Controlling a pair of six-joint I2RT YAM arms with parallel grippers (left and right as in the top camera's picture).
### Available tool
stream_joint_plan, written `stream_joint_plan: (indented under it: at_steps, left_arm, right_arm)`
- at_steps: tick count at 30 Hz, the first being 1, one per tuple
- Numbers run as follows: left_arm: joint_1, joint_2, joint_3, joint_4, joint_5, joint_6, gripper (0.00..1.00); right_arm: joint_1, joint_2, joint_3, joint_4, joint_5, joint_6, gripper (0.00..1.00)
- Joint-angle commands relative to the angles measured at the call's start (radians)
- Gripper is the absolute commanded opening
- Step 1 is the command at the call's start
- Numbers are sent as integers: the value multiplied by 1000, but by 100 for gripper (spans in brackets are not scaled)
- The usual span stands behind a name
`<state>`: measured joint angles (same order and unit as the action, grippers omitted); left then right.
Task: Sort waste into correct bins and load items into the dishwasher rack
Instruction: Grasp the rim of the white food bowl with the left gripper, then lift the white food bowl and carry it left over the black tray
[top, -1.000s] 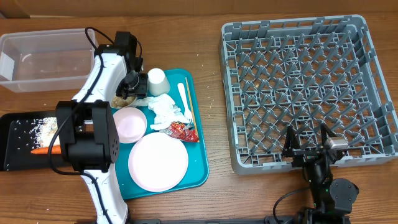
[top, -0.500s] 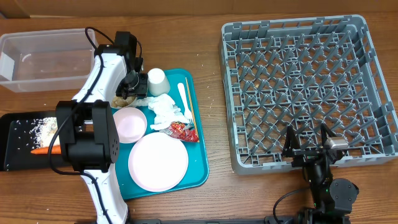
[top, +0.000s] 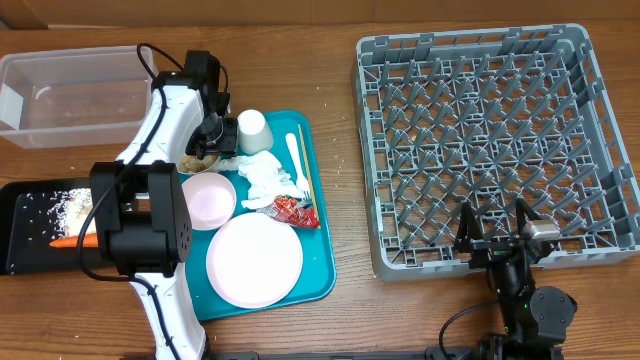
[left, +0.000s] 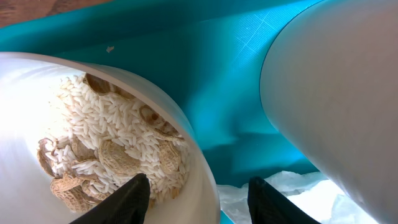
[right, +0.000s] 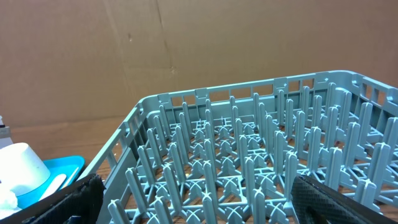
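Wooden table (top: 340, 60), cardboard wall (right: 124, 50). My left gripper (left: 198, 186) gapes astride the rim of the bowl (left: 31, 87), hidden overhead; right gripper (right: 196, 199) wide open.

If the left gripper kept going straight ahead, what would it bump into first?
Most likely the rim of the small white bowl of rice and peanut shells: the left gripper has one finger on each side of it.

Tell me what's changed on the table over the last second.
Nothing visibly moved. The left fingers still straddle the rim of the food-scrap bowl, and the right fingers stay open at the edge of the dishwasher rack.
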<state>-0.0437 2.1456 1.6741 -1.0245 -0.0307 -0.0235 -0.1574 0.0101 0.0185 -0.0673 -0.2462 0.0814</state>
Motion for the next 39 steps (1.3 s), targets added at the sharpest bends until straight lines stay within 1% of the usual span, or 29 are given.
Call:
stream_joint_plan:
  at_steps: [1,39]
  left_arm:
    - [4,9,-9,2,6,-10,55]
    - [4,9,-9,2,6,-18,56]
  right_arm:
    - [-6,-7,-10,6,10,-3,100]
    - [-6,-5,-10,6,10,-3,100]
